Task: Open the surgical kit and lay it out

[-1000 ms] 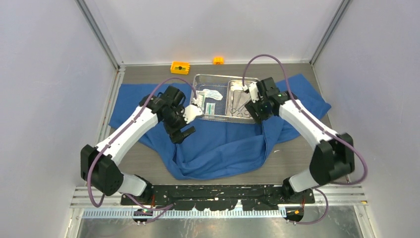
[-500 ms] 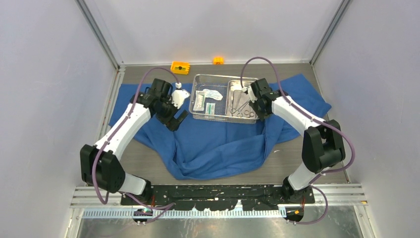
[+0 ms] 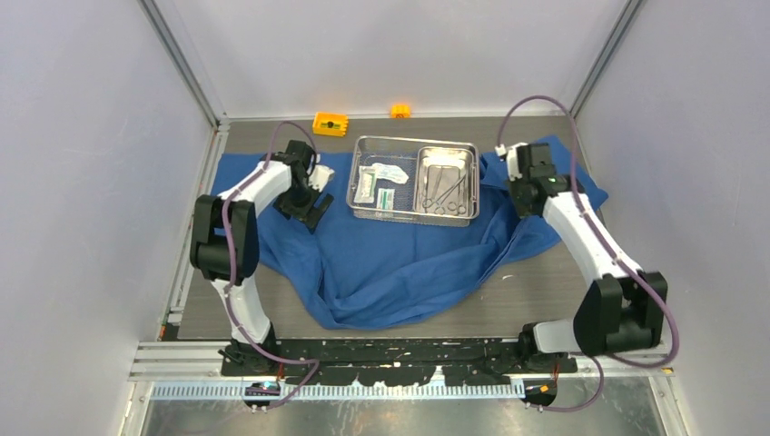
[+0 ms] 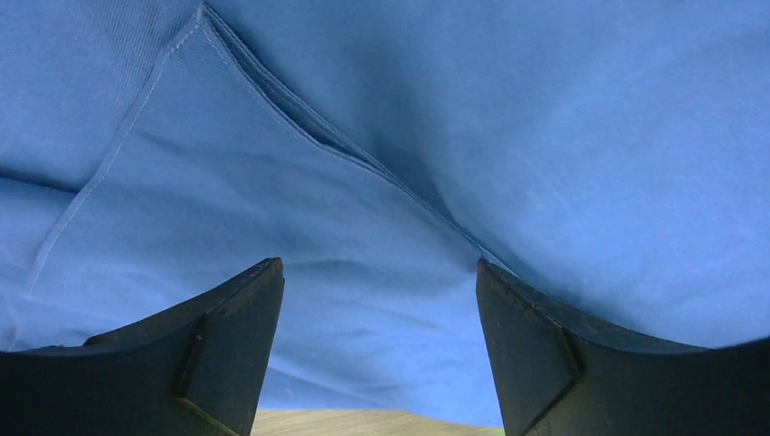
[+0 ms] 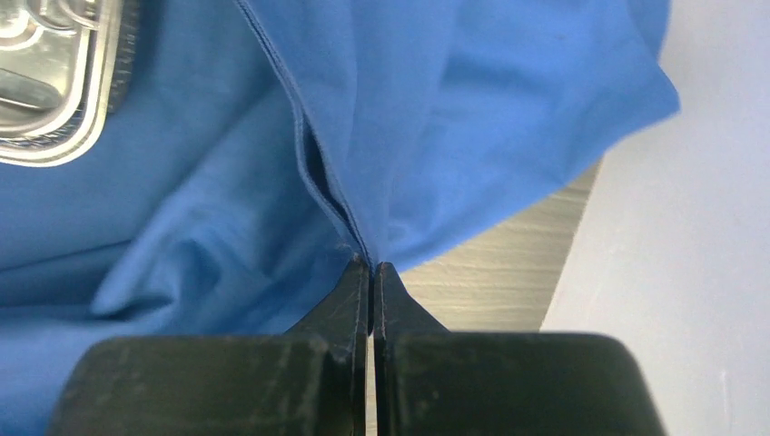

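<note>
Right claw point(image 5: 372, 265) is pinched fully closed on a hemmed fold of the blue cloth wrap point(image 5: 472, 118), whose fold runs straight ahead of it. The steel mesh basket point(image 3: 399, 138) lies to its left. Left claw point(image 4: 380, 272) hovers wide open and empty, just over the wrap's opposite side.

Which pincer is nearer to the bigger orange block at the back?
The left. The left pincer is open over the blue cloth, just in front of the orange block; the right pincer, beyond the mesh basket, is shut on the cloth's edge.
</note>
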Robot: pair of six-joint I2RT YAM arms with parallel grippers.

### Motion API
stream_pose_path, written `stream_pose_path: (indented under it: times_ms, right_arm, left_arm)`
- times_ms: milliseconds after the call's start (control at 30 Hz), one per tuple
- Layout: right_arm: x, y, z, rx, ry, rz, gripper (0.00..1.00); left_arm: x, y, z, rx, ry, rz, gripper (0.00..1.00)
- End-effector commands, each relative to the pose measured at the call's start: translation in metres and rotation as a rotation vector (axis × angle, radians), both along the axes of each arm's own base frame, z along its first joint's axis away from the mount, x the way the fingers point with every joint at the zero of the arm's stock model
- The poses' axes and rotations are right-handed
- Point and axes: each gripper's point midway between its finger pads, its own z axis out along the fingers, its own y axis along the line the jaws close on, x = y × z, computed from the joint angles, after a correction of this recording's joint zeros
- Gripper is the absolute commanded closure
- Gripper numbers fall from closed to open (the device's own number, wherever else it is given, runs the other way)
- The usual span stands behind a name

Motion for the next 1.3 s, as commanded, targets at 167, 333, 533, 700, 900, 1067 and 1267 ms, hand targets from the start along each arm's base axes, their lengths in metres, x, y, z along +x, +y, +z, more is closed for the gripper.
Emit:
stream_pose_path:
  times_ms: [167, 333, 533, 700, 900, 1067, 1267]
  right_arm:
    - [-0.030, -0.023, 0.022, 0.054, -0.085, -0.068, 1.00]
    - [-0.040, -0.030, 0.021, 0.065, -0.095, -0.102, 1.00]
    - [-0.049, -0.040, 0.023, 0.091, -0.096, -0.153, 1.00]
    - [-0.055, -0.042, 0.024, 0.099, -0.094, -0.163, 1.00]
    - [-0.058, -0.041, 0.022, 0.105, -0.080, -0.160, 1.00]
    - [-0.057, -0.040, 0.017, 0.113, -0.064, -0.155, 1.00]
    - [-0.060, -0.042, 0.017, 0.102, -0.057, -0.159, 1.00]
  left_arm:
    - [0.018, -0.013, -0.006, -0.085, 0.014, 0.060, 0.24]
    - [0.020, -0.016, -0.001, -0.155, 0.008, 0.097, 0.22]
    - [0.026, -0.011, -0.009, -0.134, 0.013, 0.115, 0.23]
    - [0.022, -0.006, -0.021, -0.105, 0.026, 0.119, 0.32]
    - [0.015, -0.002, -0.021, -0.092, 0.015, 0.116, 0.55]
    - [0.012, -0.002, -0.007, -0.109, -0.009, 0.108, 0.75]
    - [0.006, 0.006, 0.011, -0.131, -0.033, 0.120, 1.00]
